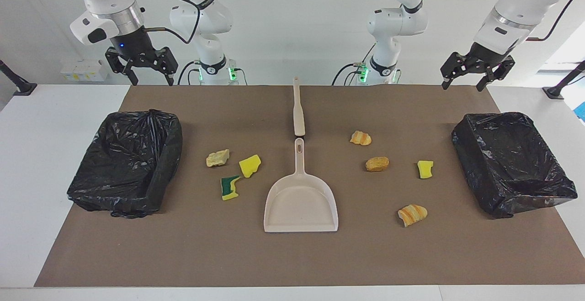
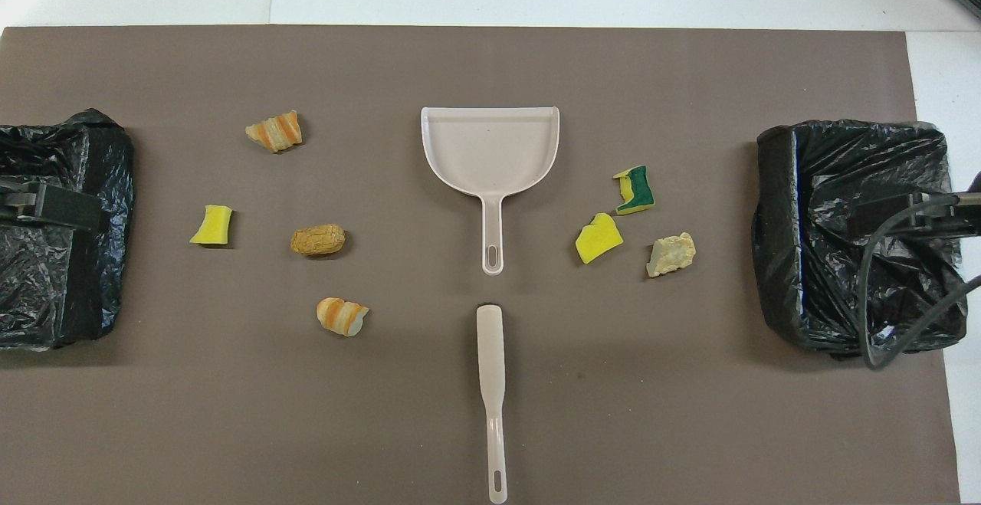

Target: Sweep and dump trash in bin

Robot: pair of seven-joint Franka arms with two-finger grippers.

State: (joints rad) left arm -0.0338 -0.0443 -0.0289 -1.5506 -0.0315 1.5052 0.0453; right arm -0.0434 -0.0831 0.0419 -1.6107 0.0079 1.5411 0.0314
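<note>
Several trash scraps lie on the brown mat. Toward the right arm's end are a tan chunk (image 1: 217, 158), a yellow sponge piece (image 1: 250, 166) and a yellow-green sponge piece (image 1: 230, 187). Toward the left arm's end are two orange-striped chunks (image 1: 360, 138) (image 1: 412, 214), a brown chunk (image 1: 377, 164) and another yellow sponge piece (image 1: 425, 169). A bin lined with a black bag stands at each end (image 1: 128, 164) (image 1: 512, 161). My right gripper (image 1: 141, 70) and left gripper (image 1: 473, 75) hang open and empty, high over the bins at their own ends of the table.
A beige dustpan (image 1: 300, 200) lies mid-table with its handle toward the robots. A beige brush handle (image 1: 298, 107) lies in line with it, nearer the robots. The mat (image 2: 490, 413) sits on a white table.
</note>
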